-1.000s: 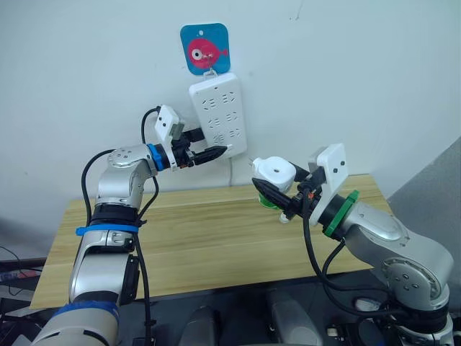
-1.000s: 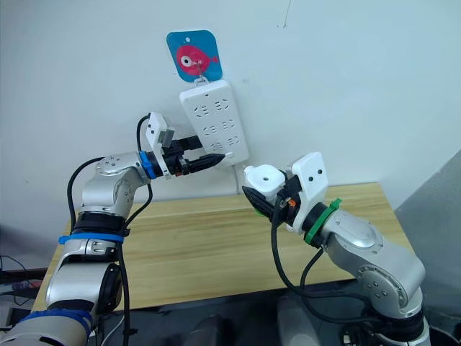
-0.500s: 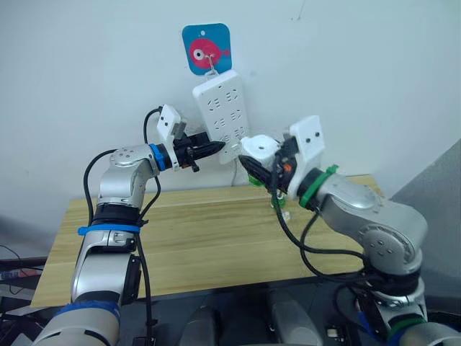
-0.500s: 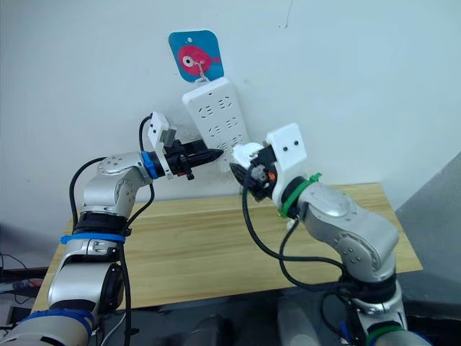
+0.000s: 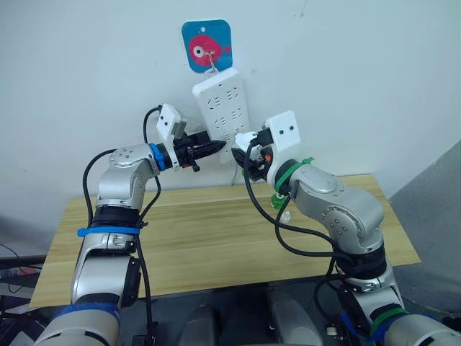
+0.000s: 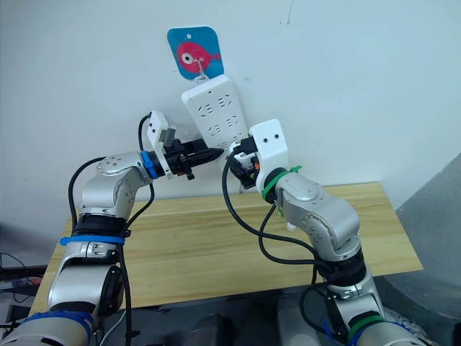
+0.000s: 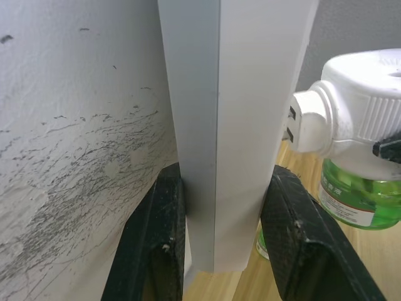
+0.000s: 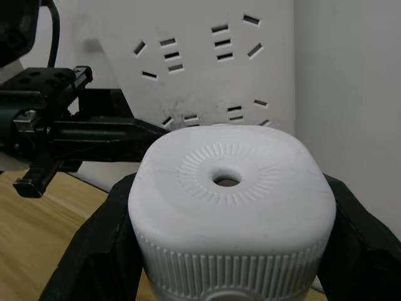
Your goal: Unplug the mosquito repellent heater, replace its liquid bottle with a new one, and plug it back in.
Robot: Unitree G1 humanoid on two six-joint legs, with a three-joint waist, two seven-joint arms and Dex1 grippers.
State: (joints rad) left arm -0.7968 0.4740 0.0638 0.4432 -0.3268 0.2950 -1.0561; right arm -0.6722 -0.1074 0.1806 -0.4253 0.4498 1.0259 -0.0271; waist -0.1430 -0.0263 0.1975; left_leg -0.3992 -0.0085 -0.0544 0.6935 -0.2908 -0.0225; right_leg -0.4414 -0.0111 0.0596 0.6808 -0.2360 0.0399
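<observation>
Stereo head views and both wrist views, one moment. A white power strip (image 5: 222, 114) hangs tilted on the wall from a hook below a blue card with a pink fish (image 5: 207, 45), above the far edge of a wooden desk (image 5: 202, 245).

Left gripper (image 5: 211, 148): raised to the strip's lower end, at about 8 o'clock from the strip's centre. In the left wrist view its two black fingers (image 7: 153, 251) lie on either side of the strip's lower edge (image 7: 241, 125), one against the wall-side face and one against the socket face; the jaws are clamped on the power strip.

Right gripper (image 6: 242, 153): raised at the strip's lower right corner, at about 5 o'clock from the strip's centre. The jaws are clamped on the mosquito repellent heater (image 8: 232, 200), one finger on each flank of its ribbed white body; the round vent on its top faces the wrist camera.

In the left wrist view the heater (image 7: 351, 103) is held with its two metal prongs pointing at the socket face, just beside it; whether they have entered a socket cannot be told. A green bottle (image 7: 358, 194) with a printed label is fitted beneath the heater.

A further small green item (image 5: 278, 205) stands on the desk behind the right forearm, partly hidden.
</observation>
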